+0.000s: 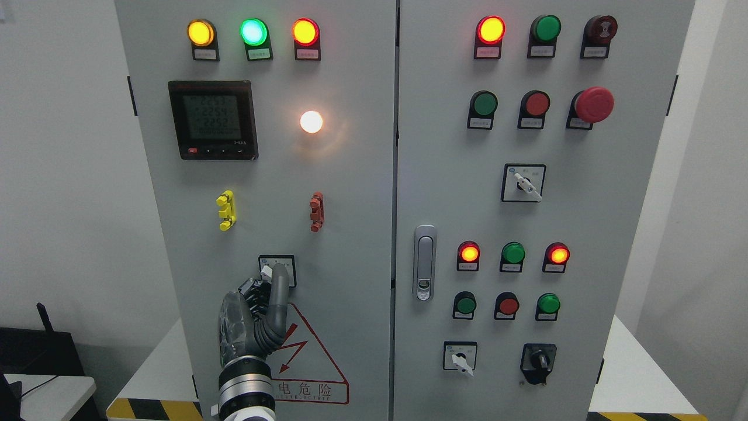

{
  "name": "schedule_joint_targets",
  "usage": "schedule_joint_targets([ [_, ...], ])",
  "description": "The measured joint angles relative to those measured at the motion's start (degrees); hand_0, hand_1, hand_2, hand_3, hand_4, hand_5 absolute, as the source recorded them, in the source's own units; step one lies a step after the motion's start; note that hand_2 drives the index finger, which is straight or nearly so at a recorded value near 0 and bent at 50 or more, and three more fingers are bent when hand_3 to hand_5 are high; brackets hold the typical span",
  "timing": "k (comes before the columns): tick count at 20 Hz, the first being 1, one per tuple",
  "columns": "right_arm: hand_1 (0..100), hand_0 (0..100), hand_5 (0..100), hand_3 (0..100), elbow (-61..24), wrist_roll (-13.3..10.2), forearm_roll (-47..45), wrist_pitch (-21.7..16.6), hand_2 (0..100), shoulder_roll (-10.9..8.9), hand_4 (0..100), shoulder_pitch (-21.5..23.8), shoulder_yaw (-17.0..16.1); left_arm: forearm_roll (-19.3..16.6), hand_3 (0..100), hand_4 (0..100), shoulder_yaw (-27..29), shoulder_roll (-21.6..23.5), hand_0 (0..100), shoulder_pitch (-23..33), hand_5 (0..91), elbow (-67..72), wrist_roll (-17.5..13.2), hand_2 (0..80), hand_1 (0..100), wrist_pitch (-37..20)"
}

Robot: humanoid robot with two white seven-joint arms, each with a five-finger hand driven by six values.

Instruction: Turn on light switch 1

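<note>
We see the grey metal control cabinet. Our left hand reaches up — fingers pinched on the small white rotary switch knob, low on the left door. The white round lamp above glows — next likely a release.

Digital meter, upper left door of the cabinet: three rows of faint digits, apparently 2253, 2254 and 2252; a fourth row below them is illegible. Red-outlined warning triangle, lower left door: a lightning arrow, with the Chinese characters 电危险 legible in the box beneath it. Small nameplates under the indicator lamps and pushbuttons carry print too small to read.
</note>
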Motion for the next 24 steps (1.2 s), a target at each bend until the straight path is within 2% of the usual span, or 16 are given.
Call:
schedule_joint_targets([
  [14, 39, 12, 0, 0, 0.02, 0.00, 0.00, 0.00, 0, 0.00, 0, 0.00, 0.00, -0.03, 85, 90, 0.08, 0.33, 23, 2.19, 87.6, -1.44, -1.16, 59.3, 20, -1.67],
  [20, 39, 12, 0, 0, 0.02, 0.00, 0.00, 0.00, 0, 0.00, 0, 0.00, 0.00, -0.07, 87, 91, 0.72, 0.90, 18, 5.00, 84.9, -2.67, -3.89, 59.3, 22, -5.72],
  [24, 39, 12, 0, 0, 0.03, 0.00, 0.00, 0.00, 0, 0.00, 0, 0.00, 0.00, -0.14, 86, 88, 2.11, 2.10, 14, 8.35, 60.6, -3.61, -6.39, 59.0, 23, -11.37],
])
